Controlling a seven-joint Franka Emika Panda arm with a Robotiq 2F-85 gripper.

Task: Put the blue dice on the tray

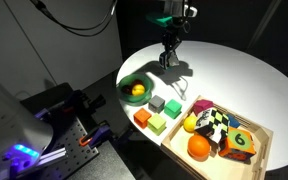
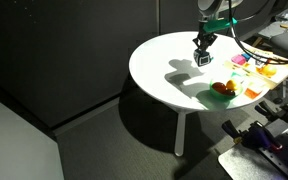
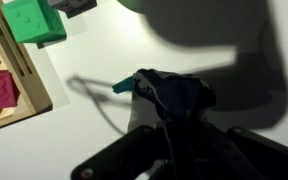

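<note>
The blue dice is a dark blue cube with a lighter corner, sitting between my gripper's fingers in the wrist view. In an exterior view it shows as a small bluish cube at the fingertips, well above the white table. My gripper is shut on it, over the far part of the table. The light-wood tray stands at the table's near edge, apart from the gripper. Its corner shows at the left of the wrist view.
The tray holds an orange, a lemon, a checkered cube and pink and numbered blocks. A green bowl, a grey cube, green cubes and an orange cube lie beside the tray.
</note>
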